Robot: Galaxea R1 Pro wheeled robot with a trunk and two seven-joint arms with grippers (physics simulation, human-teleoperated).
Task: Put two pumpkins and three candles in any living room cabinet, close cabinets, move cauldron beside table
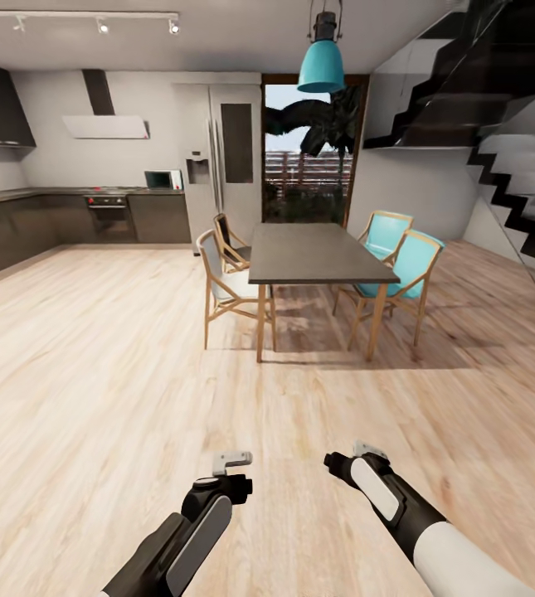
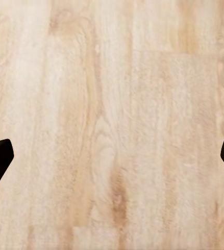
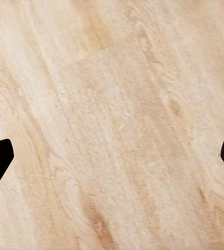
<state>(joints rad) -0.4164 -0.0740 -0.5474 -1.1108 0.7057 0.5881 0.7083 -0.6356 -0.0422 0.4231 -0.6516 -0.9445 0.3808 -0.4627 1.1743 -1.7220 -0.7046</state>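
Both sets of my fingers, left (image 1: 232,468) and right (image 1: 352,455), hang spread wide and empty over the plank floor (image 1: 93,398), well short of the dark table (image 1: 317,253). Four chairs (image 1: 227,286) flank that table; no pumpkins or candles appear.

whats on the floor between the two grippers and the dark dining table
Nothing: in the head view, only bare light wood plank floor lies between the left gripper, the right gripper and the dark rectangular dining table.
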